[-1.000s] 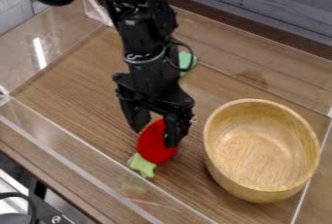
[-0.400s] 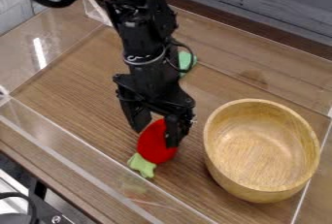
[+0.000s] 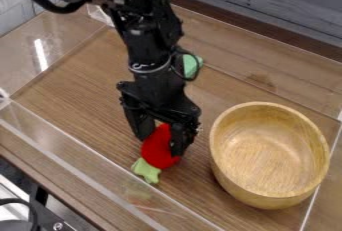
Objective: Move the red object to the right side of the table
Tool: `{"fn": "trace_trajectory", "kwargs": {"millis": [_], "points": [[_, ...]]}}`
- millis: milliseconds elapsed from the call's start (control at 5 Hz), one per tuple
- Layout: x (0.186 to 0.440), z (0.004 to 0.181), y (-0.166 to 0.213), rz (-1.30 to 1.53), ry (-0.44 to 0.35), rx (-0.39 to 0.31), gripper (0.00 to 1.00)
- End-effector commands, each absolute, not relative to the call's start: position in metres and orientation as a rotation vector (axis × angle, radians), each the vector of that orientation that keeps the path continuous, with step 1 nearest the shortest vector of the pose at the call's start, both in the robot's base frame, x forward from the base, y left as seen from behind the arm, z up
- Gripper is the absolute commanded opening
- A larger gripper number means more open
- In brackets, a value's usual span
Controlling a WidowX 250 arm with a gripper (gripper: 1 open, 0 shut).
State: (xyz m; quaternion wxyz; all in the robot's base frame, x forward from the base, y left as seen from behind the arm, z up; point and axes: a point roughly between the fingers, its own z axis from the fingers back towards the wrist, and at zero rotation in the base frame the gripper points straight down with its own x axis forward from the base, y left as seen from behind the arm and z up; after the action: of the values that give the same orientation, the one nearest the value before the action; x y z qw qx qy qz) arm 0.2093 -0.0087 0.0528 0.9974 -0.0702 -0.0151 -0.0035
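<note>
In the camera view, your black gripper (image 3: 166,132) has its fingers spread wide at the red toy strawberry (image 3: 160,148), which lies near the table's (image 3: 83,99) front edge, left of the wooden bowl (image 3: 270,156). You look poised to grasp; lift, carry and placement remain. The bowl blocks a low rightward path; a green object (image 3: 190,66) sits behind your arm.

No text, labels, brands, numbers or signs can be read.
</note>
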Motion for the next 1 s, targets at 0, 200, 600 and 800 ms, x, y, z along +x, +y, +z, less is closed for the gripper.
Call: {"fn": "trace_trajectory", "kwargs": {"millis": [0,200,600,800], "points": [[0.212,0.053,-0.009,-0.013,-0.042,-0.134,1.0],[0.212,0.049,-0.009,-0.008,-0.036,-0.133,0.0],[0.215,0.056,-0.009,-0.004,-0.035,-0.141,0.0],[0.217,0.062,-0.01,-0.006,-0.04,-0.148,0.0]]}}
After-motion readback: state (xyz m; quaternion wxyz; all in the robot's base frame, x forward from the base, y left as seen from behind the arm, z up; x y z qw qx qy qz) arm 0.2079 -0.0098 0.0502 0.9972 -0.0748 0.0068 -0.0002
